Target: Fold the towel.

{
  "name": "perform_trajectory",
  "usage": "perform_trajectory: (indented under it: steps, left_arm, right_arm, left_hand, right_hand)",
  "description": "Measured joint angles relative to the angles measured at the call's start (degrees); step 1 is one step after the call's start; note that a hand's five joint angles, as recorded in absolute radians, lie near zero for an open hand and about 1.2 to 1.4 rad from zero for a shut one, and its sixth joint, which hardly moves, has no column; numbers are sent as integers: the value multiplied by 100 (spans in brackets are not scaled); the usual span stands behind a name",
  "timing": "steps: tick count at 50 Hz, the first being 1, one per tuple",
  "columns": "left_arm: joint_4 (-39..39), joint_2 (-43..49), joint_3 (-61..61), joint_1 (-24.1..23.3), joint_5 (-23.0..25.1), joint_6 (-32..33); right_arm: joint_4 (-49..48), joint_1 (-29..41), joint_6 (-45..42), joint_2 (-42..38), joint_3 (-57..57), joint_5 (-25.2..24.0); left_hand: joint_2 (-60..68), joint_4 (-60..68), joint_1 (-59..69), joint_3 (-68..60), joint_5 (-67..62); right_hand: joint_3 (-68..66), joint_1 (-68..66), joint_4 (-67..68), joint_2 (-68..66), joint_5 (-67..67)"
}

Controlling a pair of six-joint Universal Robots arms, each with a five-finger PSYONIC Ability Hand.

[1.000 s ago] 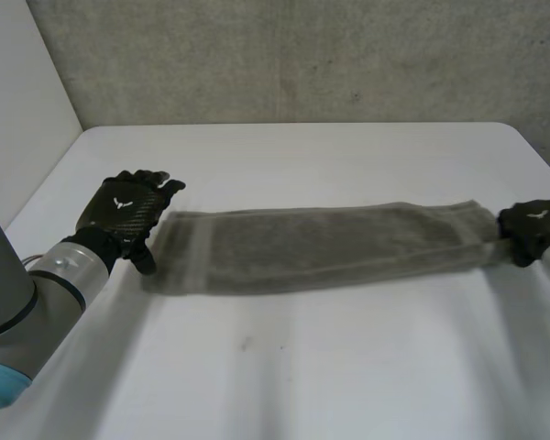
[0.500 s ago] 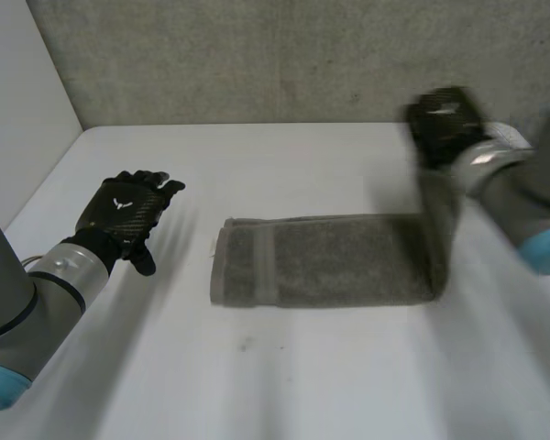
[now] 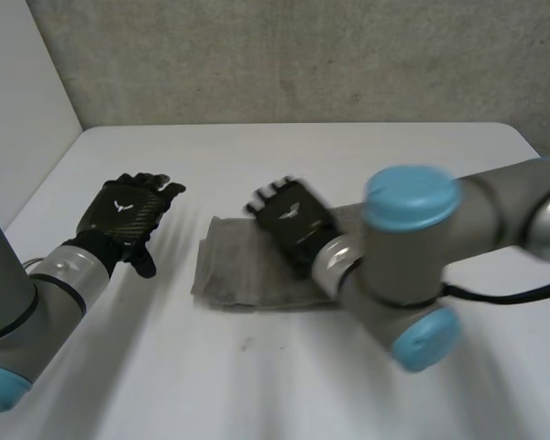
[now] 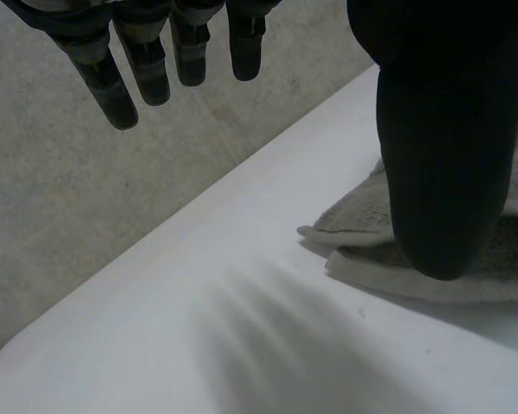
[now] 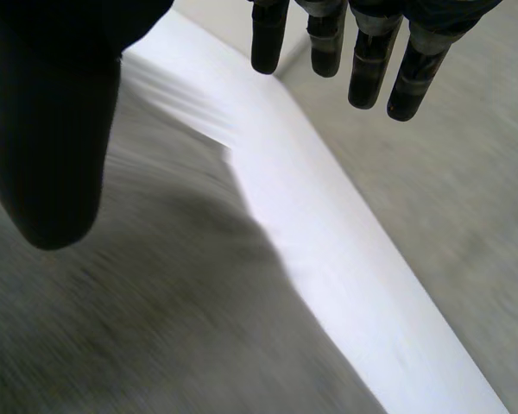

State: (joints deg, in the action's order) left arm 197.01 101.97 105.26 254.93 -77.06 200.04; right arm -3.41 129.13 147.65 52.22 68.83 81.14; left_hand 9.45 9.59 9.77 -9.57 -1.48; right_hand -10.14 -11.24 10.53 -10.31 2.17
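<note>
A grey towel (image 3: pixel 243 270) lies folded over on the white table (image 3: pixel 284 385), its left end in the middle of the head view. My right hand (image 3: pixel 291 218) hovers over the towel's middle with straight, spread fingers (image 5: pixel 367 60) and holds nothing; the towel (image 5: pixel 112 345) lies under its palm. My left hand (image 3: pixel 124 213) hovers open above the table, a short way left of the towel's left end. In the left wrist view its fingers (image 4: pixel 125 73) are straight and empty, and the towel's folded corner (image 4: pixel 363 237) lies beside the thumb.
My right arm (image 3: pixel 422 247) reaches across the table's right half, covering the towel's right part. A grey wall (image 3: pixel 293 55) stands behind the table's far edge, and a light panel (image 3: pixel 18 110) borders the left side.
My right hand has carried the towel's right end up and over to the left, folding it onto the left part, then let go and opened. The left hand has not moved.
</note>
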Motion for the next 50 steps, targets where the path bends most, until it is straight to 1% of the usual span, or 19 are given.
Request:
perform_trajectory:
  steps: [2,6,9,11,15,16,17,18,19,21,24,26,30,36,44,46,48,50]
  left_arm:
    - [1,-1,-32,-27,2,0]
    - [2,-2,-97,-80,3,-2]
    - [-4,-1,-221,-200,-5,-6]
    - [-7,-1,-280,-264,-11,-9]
    - [-11,5,-393,-408,-27,-14]
    - [-12,7,-407,-434,-29,-15]
    - [-12,11,-424,-473,-32,-16]
    - [-11,14,-433,-501,-35,-17]
    - [-11,18,-435,-523,-37,-17]
    - [-10,27,-424,-566,-37,-18]
    - [-9,36,-390,-605,-38,-18]
    - [-9,40,-367,-615,-39,-18]
    - [-12,39,-328,-612,-41,-18]
    - [-14,16,-276,-575,-41,-17]
    - [-17,-39,-175,-536,-49,-17]
    - [-17,-54,-155,-530,-51,-17]
    - [-18,-76,-106,-510,-50,-15]
    - [-18,-93,-61,-489,-46,-14]
  right_arm:
    - [14,-422,316,368,336,18]
    - [2,-866,667,719,806,10]
    - [-43,-1327,969,1008,1465,-32]
    - [-88,-1488,1039,1082,1748,-59]
    - [-263,-1763,1096,1145,2306,-115]
    - [-324,-1819,1099,1145,2411,-125]
    - [-383,-1871,1100,1143,2507,-134]
    - [-521,-1969,1097,1136,2680,-157]
    - [-605,-2018,1094,1127,2761,-169]
    - [-811,-2120,1089,1102,2912,-214]
    - [-1053,-2222,1089,1071,3023,-285]
    - [-1206,-2269,1110,1062,3035,-344]
    - [-1380,-2280,1211,1069,2904,-396]
    - [-1391,-2175,1488,1085,2434,-383]
    - [-1046,-1498,1977,950,1662,-375]
    - [-916,-1398,2023,914,1583,-365]
    - [-760,-1344,2050,895,1618,-341]
    - [-677,-1344,2053,906,1713,-320]
  left_hand:
    - [0,0,0,0,0]
    - [0,0,0,0,0]
    - [0,0,0,0,0]
    - [0,0,0,0,0]
    - [0,0,0,0,0]
    - [0,0,0,0,0]
    - [0,0,0,0,0]
    - [0,0,0,0,0]
    - [0,0,0,0,0]
    - [0,0,0,0,0]
    - [0,0,0,0,0]
    - [0,0,0,0,0]
    - [0,0,0,0,0]
    - [0,0,0,0,0]
    - [0,0,0,0,0]
    - [0,0,0,0,0]
    - [0,0,0,0,0]
    - [0,0,0,0,0]
  right_hand:
    - [33,42,-29,30,-21]
    - [53,64,-55,31,-40]
    - [61,71,-56,67,-41]
    - [61,71,-56,67,-41]
    - [-285,-408,233,-265,120]
    - [-836,-996,797,-819,653]
    - [-836,-996,797,-819,653]
    - [-1493,-1810,1453,-1534,1298]
    - [-1893,-2300,1851,-1874,1678]
    - [-3792,-4456,3752,-3907,3546]
    - [-5295,-6073,5259,-5324,5049]
    - [-5387,-6140,5324,-5378,5119]
    - [-5839,-6730,5801,-5818,5602]
    - [-5927,-6815,5890,-5901,5685]
    - [-5947,-6833,5914,-5922,5711]
    - [-5581,-6303,5542,-5567,5394]
    - [-4192,-4822,4225,-4171,4089]
    - [-3573,-4104,3535,-3557,3397]
